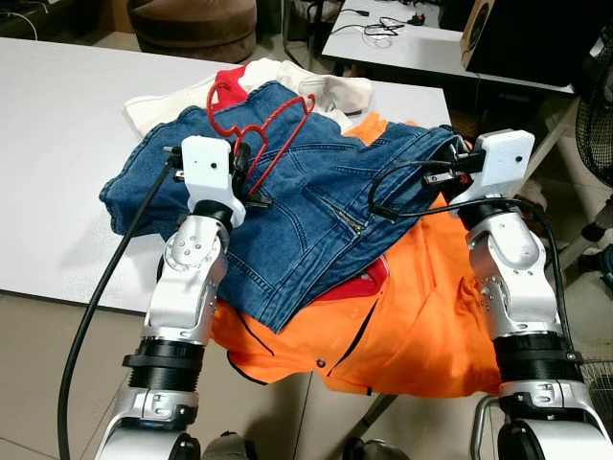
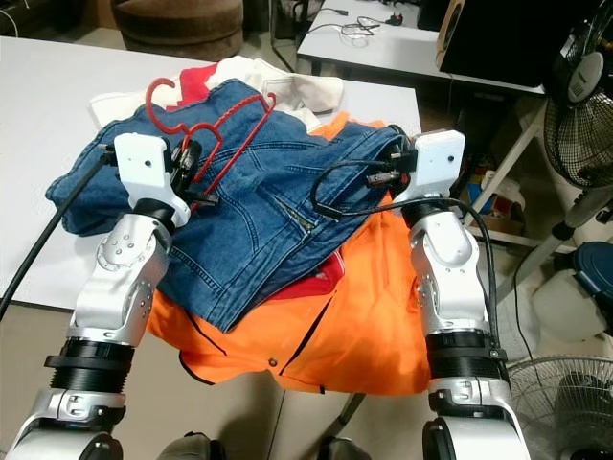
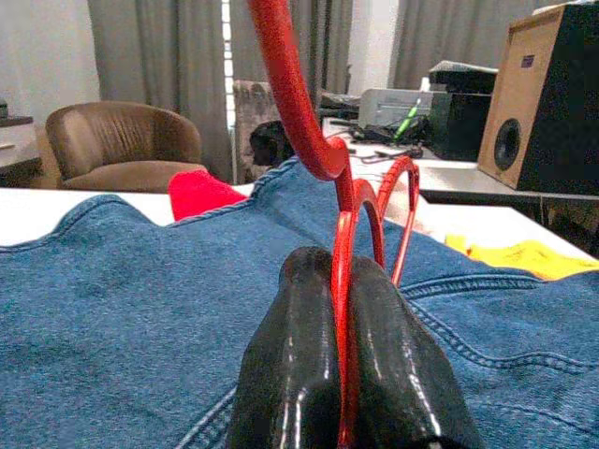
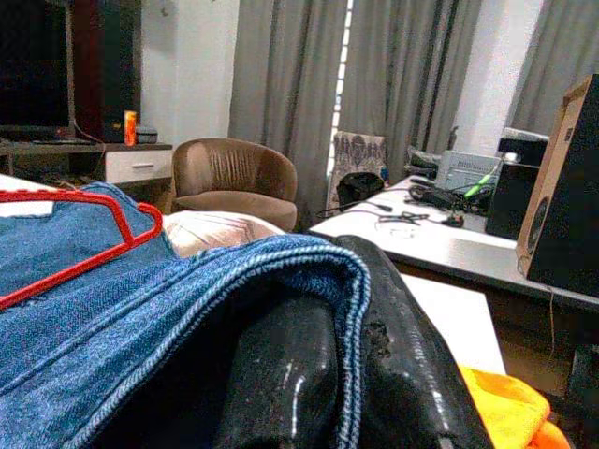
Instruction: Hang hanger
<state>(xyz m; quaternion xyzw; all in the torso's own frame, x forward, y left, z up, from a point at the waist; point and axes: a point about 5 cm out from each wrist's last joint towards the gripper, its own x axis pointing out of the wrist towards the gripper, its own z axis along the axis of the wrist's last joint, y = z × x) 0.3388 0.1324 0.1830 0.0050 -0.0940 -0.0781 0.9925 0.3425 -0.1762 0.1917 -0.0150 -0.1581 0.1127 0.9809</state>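
A red plastic hanger (image 1: 261, 125) lies on blue jeans (image 1: 297, 201) heaped on the white table (image 1: 57, 163). My left gripper (image 1: 251, 172) is shut on the hanger's shoulder, near the hook; in the left wrist view the red hanger (image 3: 343, 309) runs between the two black fingers (image 3: 290, 374) and curves up. My right gripper (image 1: 450, 158) is at the right end of the jeans, shut on a fold of blue jeans (image 4: 309, 262) that drapes over its fingers (image 4: 281, 374). The hanger's hook (image 2: 158, 96) points toward the table's far side.
Under the jeans lie an orange garment (image 1: 412, 326), a red one (image 1: 354, 283) and a white one (image 1: 316, 91). A second white table (image 1: 402, 43) with cables stands behind, a brown armchair (image 1: 192, 24) at the back, a fan (image 2: 579, 125) and speaker (image 3: 543, 94) to the right.
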